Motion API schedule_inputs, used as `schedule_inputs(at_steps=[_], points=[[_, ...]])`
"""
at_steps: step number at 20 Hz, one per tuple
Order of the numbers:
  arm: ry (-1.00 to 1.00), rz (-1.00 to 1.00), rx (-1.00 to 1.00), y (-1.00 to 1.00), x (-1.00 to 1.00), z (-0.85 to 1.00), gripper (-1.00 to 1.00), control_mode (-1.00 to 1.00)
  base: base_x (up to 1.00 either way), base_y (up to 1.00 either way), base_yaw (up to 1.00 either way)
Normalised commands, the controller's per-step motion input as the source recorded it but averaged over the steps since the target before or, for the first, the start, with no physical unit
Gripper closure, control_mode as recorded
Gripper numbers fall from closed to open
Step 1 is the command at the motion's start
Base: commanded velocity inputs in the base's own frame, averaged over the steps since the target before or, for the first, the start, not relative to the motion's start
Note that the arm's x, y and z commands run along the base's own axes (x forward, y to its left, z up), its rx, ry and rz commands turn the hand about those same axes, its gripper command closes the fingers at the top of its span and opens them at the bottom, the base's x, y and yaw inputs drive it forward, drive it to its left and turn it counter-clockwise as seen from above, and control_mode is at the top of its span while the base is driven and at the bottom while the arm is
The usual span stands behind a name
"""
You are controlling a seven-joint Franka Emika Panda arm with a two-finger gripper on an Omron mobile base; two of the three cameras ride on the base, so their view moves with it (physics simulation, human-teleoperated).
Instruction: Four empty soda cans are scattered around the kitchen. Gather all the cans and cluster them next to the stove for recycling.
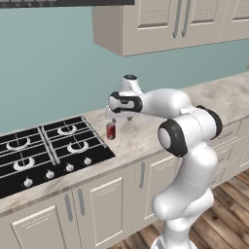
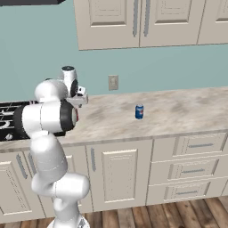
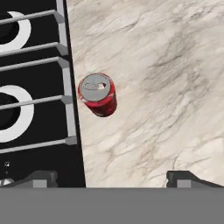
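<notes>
Red can point(image 3: 97, 94) stood upright on the counter point(image 1: 146, 133), just right of the stove point(image 1: 44, 151), where the cluster belongs. Gripper point(image 3: 111, 178) hung above it, wide open and empty. Blue can point(image 2: 139, 111) stood far right, uncollected.

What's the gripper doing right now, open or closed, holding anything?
Gripper: open, holding nothing; the red can stands free on the counter below it, beside the stove.
</notes>
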Motion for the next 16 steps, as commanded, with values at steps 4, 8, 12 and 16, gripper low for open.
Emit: schedule_inputs(at_steps=[4,8,12,16], points=[[0.18,0.00,0.00,-0.28,-0.61,0.51,-1.00,-1.00,0.00,0.00,0.00],[0.15,0.00,0.00,-0.31,-0.71,0.34,-1.00,-1.00,0.00,0.00,0.00],[0.13,-0.02,0.00,-0.31,-0.81,0.10,-1.00,-1.00,0.00,0.00,0.00],[0.00,-0.12,-0.08,-0.33,-0.76,0.00,-1.00,-1.00,0.00,0.00,0.00]])
